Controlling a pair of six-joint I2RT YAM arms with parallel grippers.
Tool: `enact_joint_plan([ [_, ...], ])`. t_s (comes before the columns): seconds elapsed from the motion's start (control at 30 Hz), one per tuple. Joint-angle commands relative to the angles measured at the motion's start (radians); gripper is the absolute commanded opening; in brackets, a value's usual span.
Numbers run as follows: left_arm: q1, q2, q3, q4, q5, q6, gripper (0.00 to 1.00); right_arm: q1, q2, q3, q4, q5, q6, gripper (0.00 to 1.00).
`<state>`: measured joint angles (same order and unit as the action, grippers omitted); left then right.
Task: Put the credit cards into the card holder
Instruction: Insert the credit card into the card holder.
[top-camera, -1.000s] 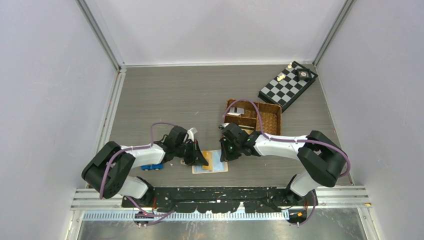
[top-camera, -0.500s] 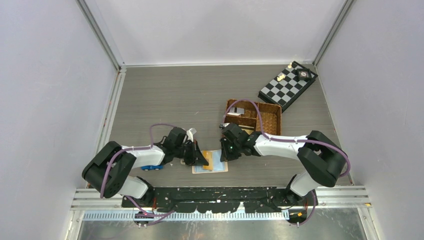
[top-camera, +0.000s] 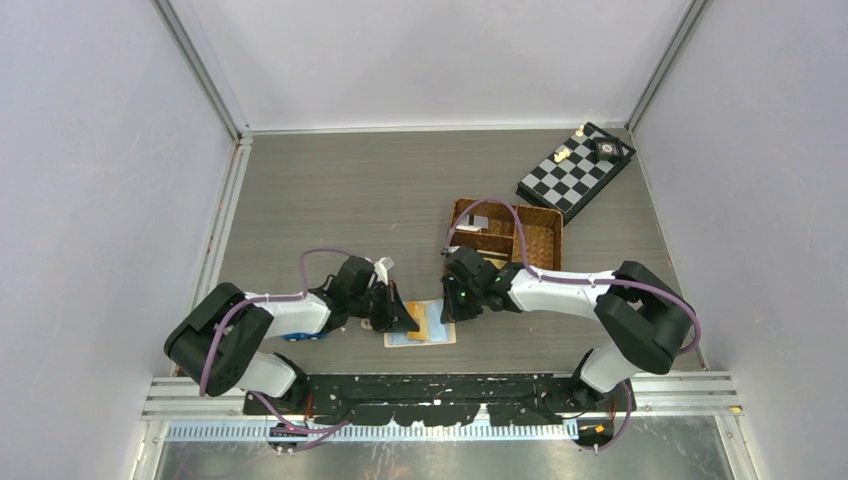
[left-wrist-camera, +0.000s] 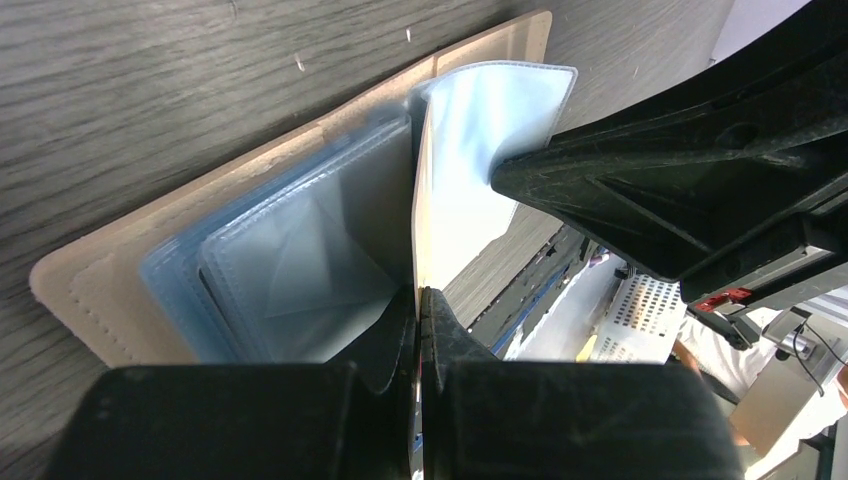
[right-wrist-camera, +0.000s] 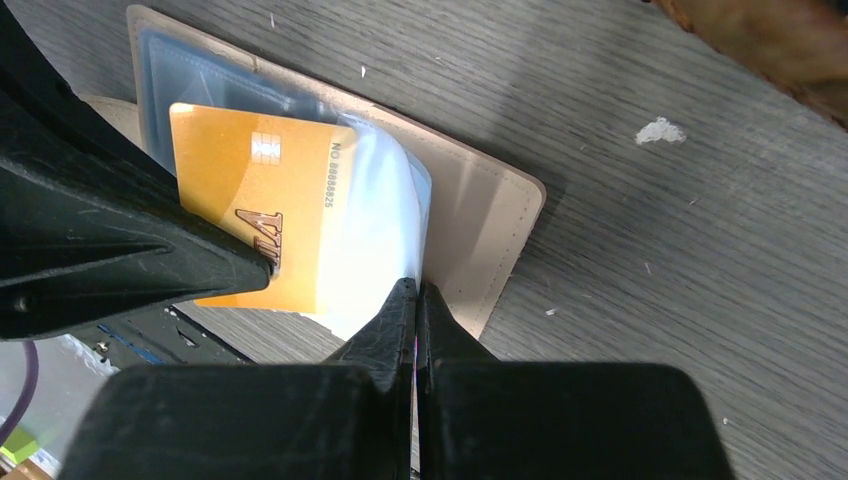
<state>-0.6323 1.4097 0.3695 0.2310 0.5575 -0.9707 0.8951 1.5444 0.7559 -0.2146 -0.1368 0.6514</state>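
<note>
So the card holder (top-camera: 432, 336) is lying open on the table (top-camera: 330, 200), down at 6 o'clock near the arm bases, with the woven basket (top-camera: 540, 240) off at about 2 o'clock from it and a chessboard (top-camera: 575, 172) further out the same way. Both grippers are closed tight. The left gripper (left-wrist-camera: 418, 300) has the gold card (right-wrist-camera: 265, 190) nipped by its edge, and the right gripper (right-wrist-camera: 415, 295) is pinching the clear sleeve (right-wrist-camera: 375, 230) at its 3 o'clock end, holding it up off the beige cover. The card looks like it's lying against the sleeve rather than properly inside, though I can't say how deep it is. My take on doing this bit well: the right side should hold that sleeve steady and slightly lifted so the mouth stays open, while the left lines the card's leading edge up square with the pocket and slides it in flat. If it goes in at an angle, a corner probably catches the plastic and buckles it. Don't drop the card until most of it is seated — the whole wallet is light and would likely skate across the table if shoved.
</note>
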Motion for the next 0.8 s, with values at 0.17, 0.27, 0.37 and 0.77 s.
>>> enact_joint_plan([
  [0.17,-0.032,0.037,-0.002,0.025,-0.078,-0.002,0.00,0.001,-0.007,-0.006,0.047,-0.006,0.063,0.01],
  [0.27,-0.044,0.041,0.013,0.000,-0.091,0.010,0.00,0.000,-0.014,-0.002,0.037,0.008,0.076,0.01],
  [0.37,-0.049,0.024,0.043,-0.077,-0.122,0.052,0.05,0.001,-0.025,0.006,0.009,0.039,0.086,0.01],
  [0.77,-0.049,-0.119,0.136,-0.377,-0.227,0.182,0.35,-0.005,-0.038,0.012,-0.026,0.069,0.094,0.01],
])
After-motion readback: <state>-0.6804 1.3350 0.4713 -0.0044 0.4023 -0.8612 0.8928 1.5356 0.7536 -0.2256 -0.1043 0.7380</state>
